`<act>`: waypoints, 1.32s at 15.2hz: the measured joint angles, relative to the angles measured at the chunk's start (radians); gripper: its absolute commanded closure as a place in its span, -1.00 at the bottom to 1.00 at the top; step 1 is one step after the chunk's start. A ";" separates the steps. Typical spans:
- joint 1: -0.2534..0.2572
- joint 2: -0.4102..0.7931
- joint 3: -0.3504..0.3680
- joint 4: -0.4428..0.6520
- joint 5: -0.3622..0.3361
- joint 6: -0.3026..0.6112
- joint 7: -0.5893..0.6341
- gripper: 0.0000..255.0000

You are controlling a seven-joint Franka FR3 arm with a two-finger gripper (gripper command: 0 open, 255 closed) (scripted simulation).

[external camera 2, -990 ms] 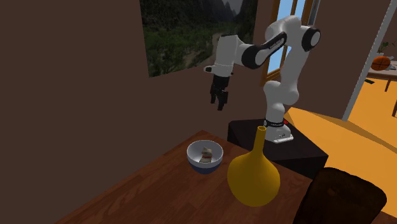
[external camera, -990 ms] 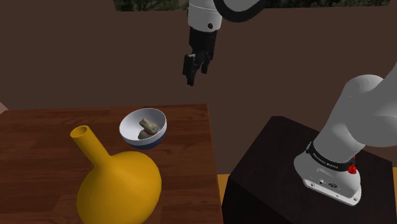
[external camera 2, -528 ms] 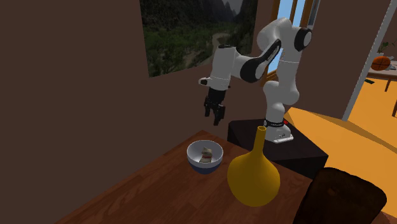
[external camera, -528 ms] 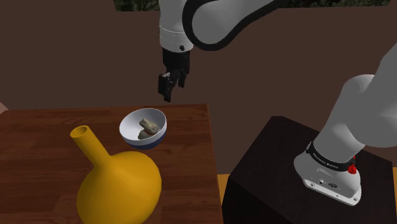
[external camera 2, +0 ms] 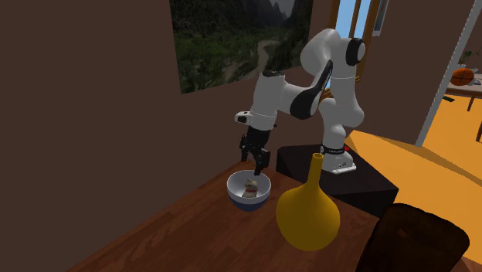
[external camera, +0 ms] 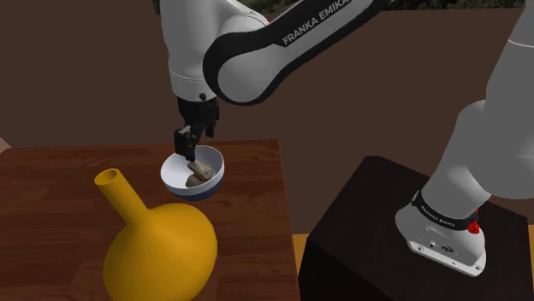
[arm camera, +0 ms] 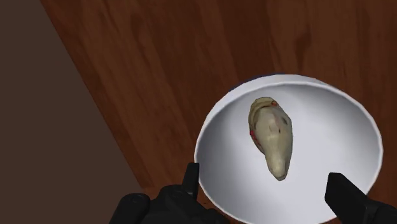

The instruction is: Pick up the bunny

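bunny [arm camera: 272, 137] in bowl [arm camera: 337, 127], vase [external camera: 158, 252] beside

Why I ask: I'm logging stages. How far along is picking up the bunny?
Approach looks done: the open claw hangs over the white bowl, lined up with the bunny lying inside. In hand: nothing, the fingers touch neither. Left: lower, close on the bunny, lift it out.
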 measured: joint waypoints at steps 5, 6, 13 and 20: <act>0.029 0.075 0.002 0.016 -0.056 0.054 0.041 -1.00; 0.032 0.087 0.000 0.017 -0.064 0.065 0.046 -1.00; 0.036 0.110 -0.007 -0.001 -0.082 0.105 0.061 1.00; 0.036 0.110 -0.007 -0.002 -0.082 0.105 0.061 1.00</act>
